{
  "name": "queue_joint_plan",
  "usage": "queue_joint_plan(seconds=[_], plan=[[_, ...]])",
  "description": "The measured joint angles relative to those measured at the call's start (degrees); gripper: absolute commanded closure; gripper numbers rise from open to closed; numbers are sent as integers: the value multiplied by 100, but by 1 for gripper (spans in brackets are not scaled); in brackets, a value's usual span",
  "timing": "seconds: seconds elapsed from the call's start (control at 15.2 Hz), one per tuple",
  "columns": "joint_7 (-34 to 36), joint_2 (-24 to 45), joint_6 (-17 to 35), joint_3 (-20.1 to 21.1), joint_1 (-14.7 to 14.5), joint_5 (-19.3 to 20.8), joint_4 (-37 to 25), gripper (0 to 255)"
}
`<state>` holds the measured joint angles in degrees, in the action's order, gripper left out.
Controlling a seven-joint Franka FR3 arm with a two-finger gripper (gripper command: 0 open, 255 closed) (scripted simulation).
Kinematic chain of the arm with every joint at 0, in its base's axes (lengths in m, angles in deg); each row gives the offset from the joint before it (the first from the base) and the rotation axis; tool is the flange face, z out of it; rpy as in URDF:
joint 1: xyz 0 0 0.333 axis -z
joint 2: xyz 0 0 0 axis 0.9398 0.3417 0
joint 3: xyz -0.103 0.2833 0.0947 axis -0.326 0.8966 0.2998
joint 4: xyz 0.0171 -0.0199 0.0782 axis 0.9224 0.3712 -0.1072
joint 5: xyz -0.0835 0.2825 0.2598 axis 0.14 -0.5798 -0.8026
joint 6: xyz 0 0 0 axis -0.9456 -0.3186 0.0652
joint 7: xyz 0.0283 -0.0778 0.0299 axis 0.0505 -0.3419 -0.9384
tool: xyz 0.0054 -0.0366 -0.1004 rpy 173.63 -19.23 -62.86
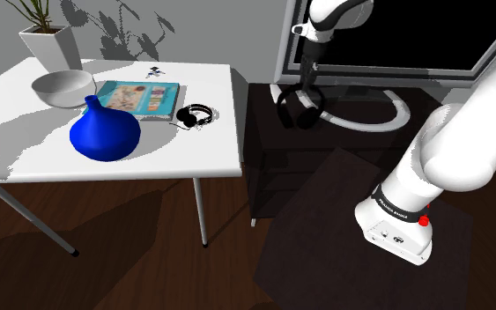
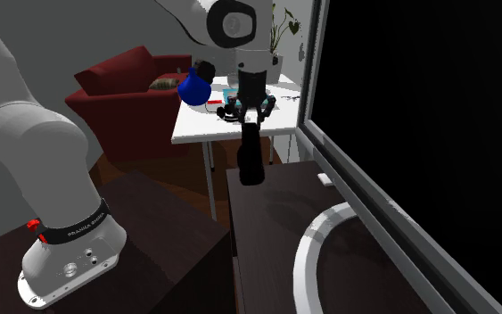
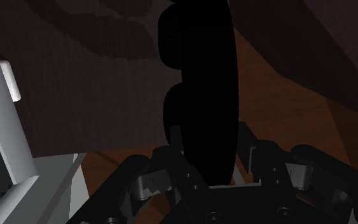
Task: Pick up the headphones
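The all-black two-finger gripper [image 1: 307, 88] is clamped shut on a pair of chunky black headphones [image 1: 297, 113]. It's pointing down w/ the set dangling under it. In the wrist view the headphones [image 3: 199, 95] are edge-on, sticking straight out from between the fingers, w/ the gripper [image 3: 204, 173] hardware on either side. Same deal in the second exterior view: gripper [image 2: 251, 114] up top, headphones [image 2: 251, 159] hanging upright below it.

They're over a dark low cabinet [image 1: 277, 176], at its end nearest a white rectangular table [image 1: 210, 158]. That's close to the curved grey foot [image 1: 403, 113] of a big black flat screen [image 1: 404, 35]. Can't tell if the bottom of the set touches the cabinet top or is just clear of it.

The table stands just beside the cabinet on thin grey legs. On it:
- a smaller black headset [image 1: 196, 115] w/ a thin cord, lying flat near the cabinet-side edge
- a teal-covered book [image 1: 140, 97] next to that
- a round glossy blue vase [image 1: 105, 134] in front of the book
- a white bowl [image 1: 62, 86]
- a white square planter [image 1: 50, 44] w/ a green plant, at the back corner

There's a red armchair [image 2: 119, 89] behind the table in the second exterior view. The arm's dark box stand [image 1: 325, 238] sits on a dark wood floor [image 1: 131, 255].
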<state>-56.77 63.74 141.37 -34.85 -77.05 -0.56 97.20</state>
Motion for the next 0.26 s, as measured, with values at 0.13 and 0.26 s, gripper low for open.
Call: queue_joint_plan(seconds=[0.13, 0.26], plan=[[27, -84, -159, 15, 7, 37, -83, 255], [52, -135, -274, 31, 6, 58, -150, 255]])
